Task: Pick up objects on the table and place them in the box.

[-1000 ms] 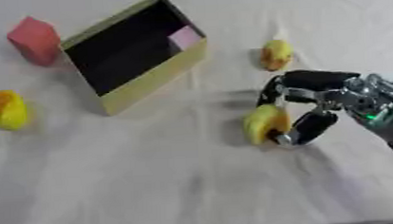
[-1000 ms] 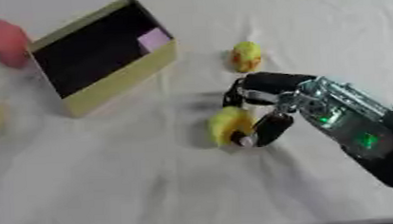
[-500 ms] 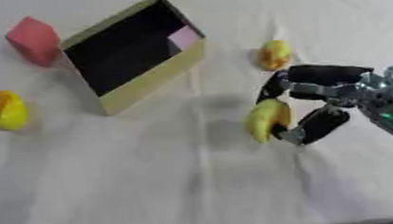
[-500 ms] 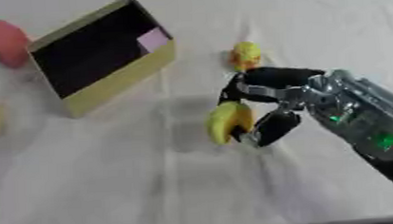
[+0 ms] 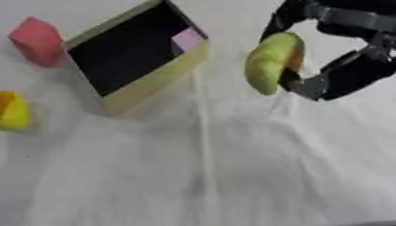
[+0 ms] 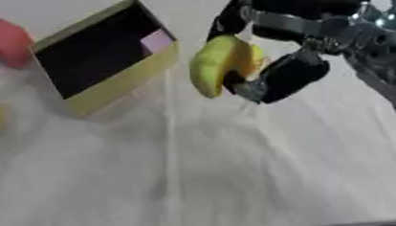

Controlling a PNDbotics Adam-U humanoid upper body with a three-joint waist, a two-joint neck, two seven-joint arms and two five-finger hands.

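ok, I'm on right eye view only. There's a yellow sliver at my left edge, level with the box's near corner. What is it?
Observer: The left eye view shows it whole: a yellow object with an orange top, lying on the table left of the box.
Operator: Touching the box?
Observer: No. In the left eye view a strip of bare cloth lies between them.
Operator: And the red block, anything left of it? It's nearly at my edge.
Observer: The left eye view shows only bare cloth to the left of the red block. The right hand is curled round the yellow-green fruit, to the right of the box.
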